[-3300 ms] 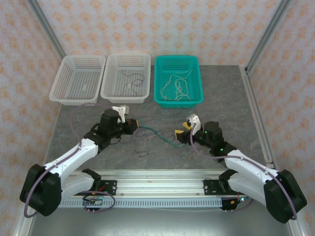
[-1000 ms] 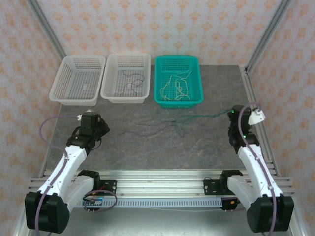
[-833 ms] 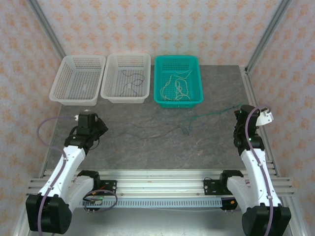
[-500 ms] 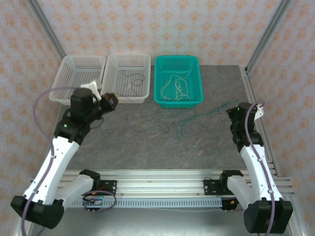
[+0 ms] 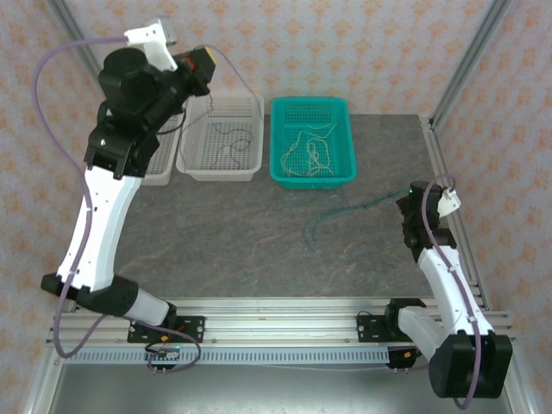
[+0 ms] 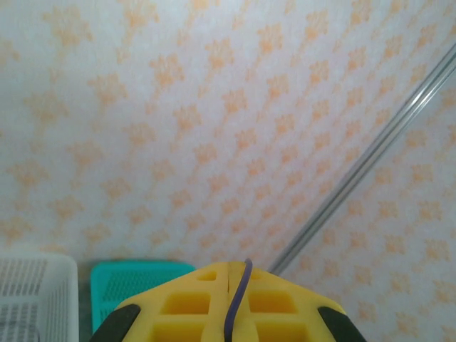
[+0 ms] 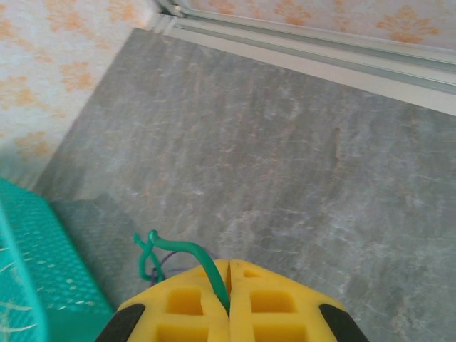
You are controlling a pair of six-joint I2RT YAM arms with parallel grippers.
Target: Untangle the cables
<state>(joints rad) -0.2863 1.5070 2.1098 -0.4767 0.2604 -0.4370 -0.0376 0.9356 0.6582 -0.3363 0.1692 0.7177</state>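
Green cable [image 5: 345,211], long axis running left-right

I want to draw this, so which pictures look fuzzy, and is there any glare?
Left wrist view: wallpaper soft and fuzzy, yellow fingers and purple cable sharper. Right wrist view: green cable crisp, table a little soft. Top external view: evenly lit, no glare, only faint shadows.

Mottled grey is covering the table [image 5: 241,250], with a green cable [image 7: 192,249], purple cable [image 6: 236,303], teal basket [image 5: 312,177], white baskets [image 5: 220,168] (walls [image 5: 345,43] are wearing orange flowers).
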